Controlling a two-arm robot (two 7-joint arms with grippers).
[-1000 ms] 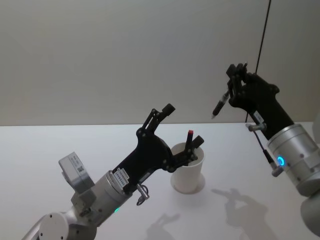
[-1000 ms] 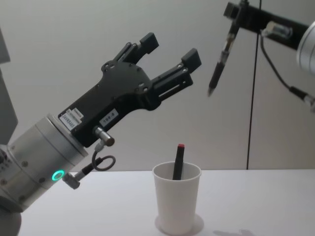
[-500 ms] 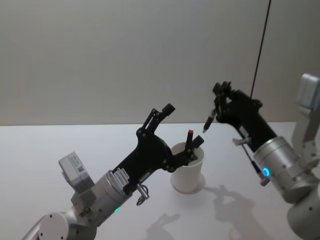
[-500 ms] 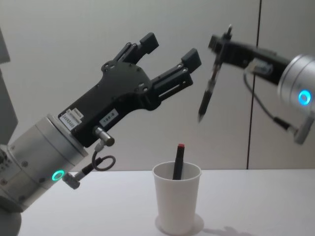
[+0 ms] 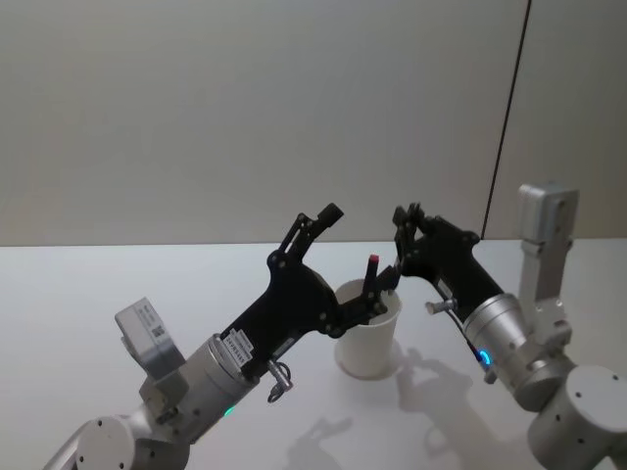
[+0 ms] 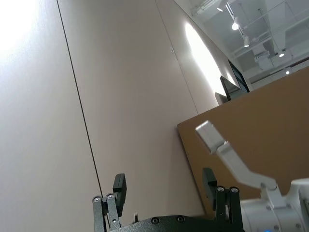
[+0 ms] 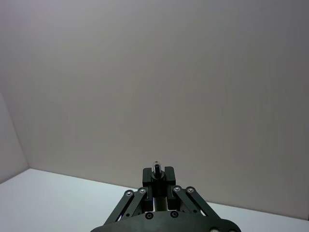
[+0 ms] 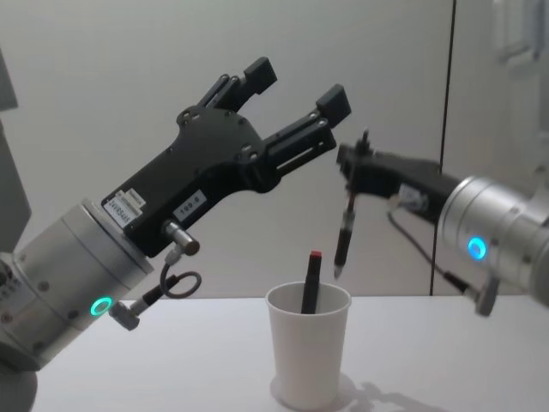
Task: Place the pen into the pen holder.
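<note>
- Behind the white table (image 8: pixel 129 360) you see a plain grey wall (image 5: pixel 196 117) with one thin dark seam on the right side.
- Since one second ago, the right gripper (image 8: pixel 353 167) has come down from high on the right and moved left, toward the pen holder (image 8: pixel 308 348).
- It is clamped on the pen (image 8: pixel 344 236), which now hangs almost upright with the tip just above the right part of the cup rim.
- A half second ago the tip was clearly higher, so the lowering is well on its way.
- In my judgement this means that the placing is in its last step: you need only a short move down and then to release.
- The tip looks close to the rim edge, so the pen could touch the rim or slide outside; I think a small move to the centre is safer.
- The left gripper (image 8: pixel 296 94) has not moved; it hovers with fingers wide apart, above and left of the cup.
- The pen holder is a tapered white paper cup with a rolled rim, standing upright near the middle of the table.
- Inside it already leans a dark pen with a red end (image 8: pixel 310 281).
- The held pen is slim and dark, with a pointed tip down.
</note>
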